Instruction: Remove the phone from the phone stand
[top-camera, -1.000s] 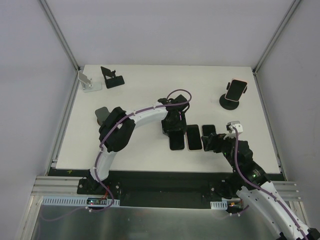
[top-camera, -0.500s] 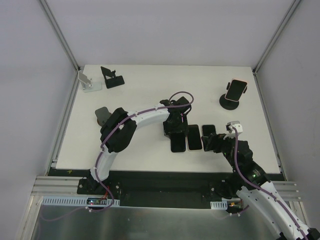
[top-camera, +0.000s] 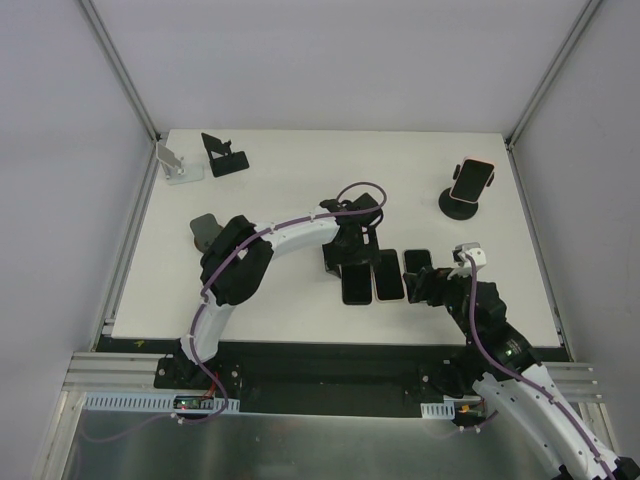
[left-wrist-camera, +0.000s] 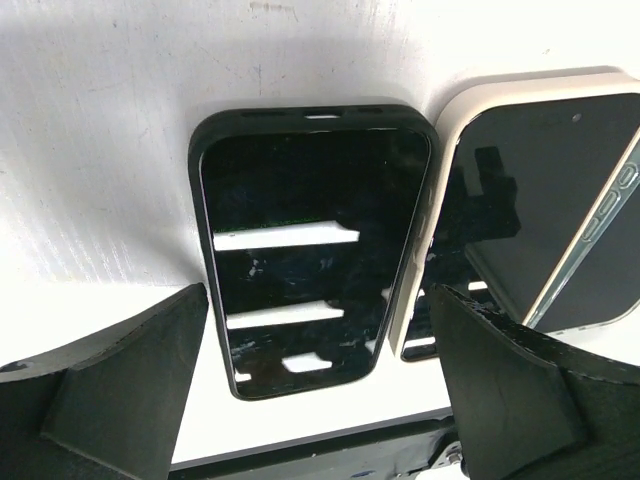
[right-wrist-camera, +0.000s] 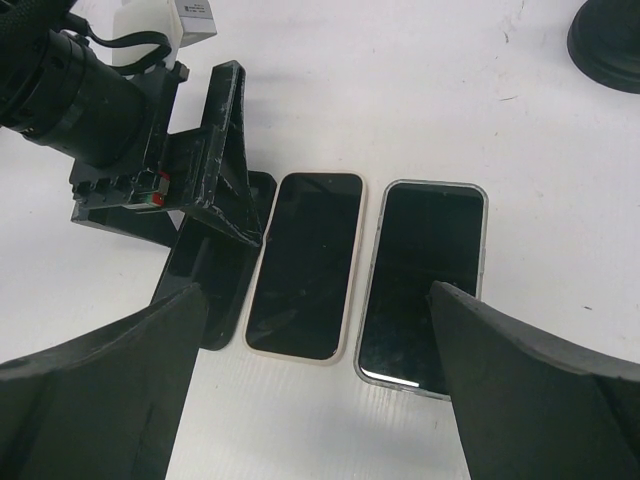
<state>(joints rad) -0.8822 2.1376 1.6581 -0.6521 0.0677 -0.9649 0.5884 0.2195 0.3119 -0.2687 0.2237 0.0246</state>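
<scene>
Left wrist view: my left gripper (left-wrist-camera: 315, 340) stands wide open astride the black phone (left-wrist-camera: 310, 240) at centre frame, holding nothing; the phone lies flat, apparently delivered.

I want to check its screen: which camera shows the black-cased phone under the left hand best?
Left wrist view: the black-cased phone lies flat, its whole screen visible, beside the beige-cased phone. In the top external view the left hand covers its far end. The right wrist view shows a good part of the phone, partly covered by that hand.
</scene>
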